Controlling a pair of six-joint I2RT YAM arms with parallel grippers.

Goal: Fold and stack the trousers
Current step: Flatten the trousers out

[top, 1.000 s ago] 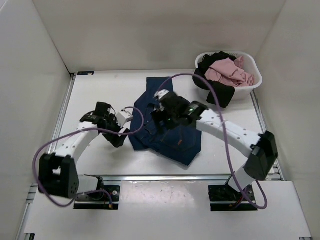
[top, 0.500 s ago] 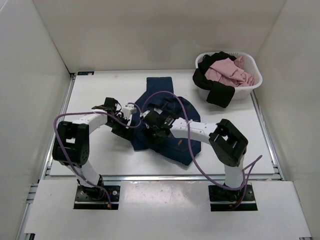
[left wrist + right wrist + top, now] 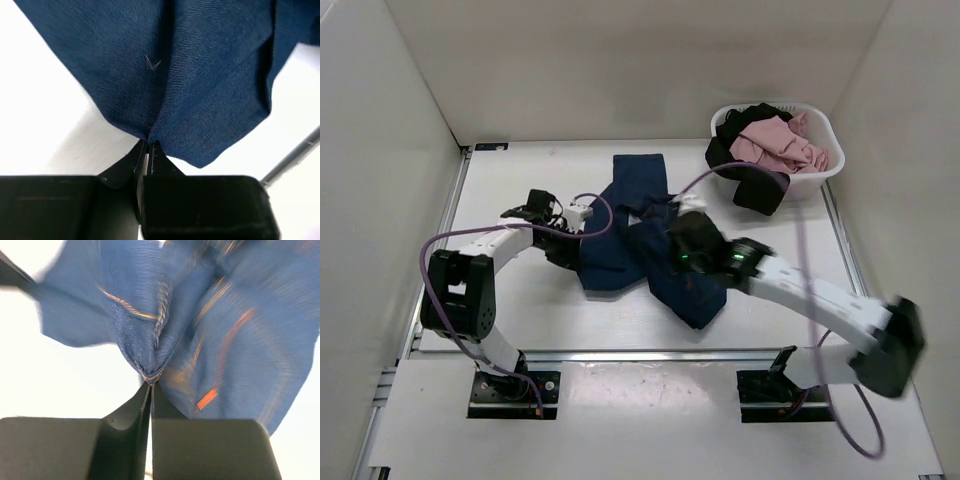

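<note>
The trousers [image 3: 620,265], dark navy denim with orange stitching, lie crumpled mid-table, one leg [image 3: 638,175] stretching toward the back. My left gripper [image 3: 570,255] sits at their left edge, and in the left wrist view it [image 3: 148,142] is shut on a pinched fold of the trousers [image 3: 200,75]. My right gripper [image 3: 682,245] is over the right part of the heap. In the right wrist view it [image 3: 151,384] is shut on a bunched seam of the trousers [image 3: 150,330], next to a small orange label [image 3: 206,399].
A white basket [image 3: 812,183] stands at the back right with a pink garment [image 3: 775,140] in it and a black garment [image 3: 755,185] hanging over its front. White walls close in the table on three sides. A metal rail [image 3: 650,352] runs along the near edge.
Both grippers have gone from open to shut on the denim. The right arm has swung out to the right, and the right part of the trousers has become bunched up and narrower.
</note>
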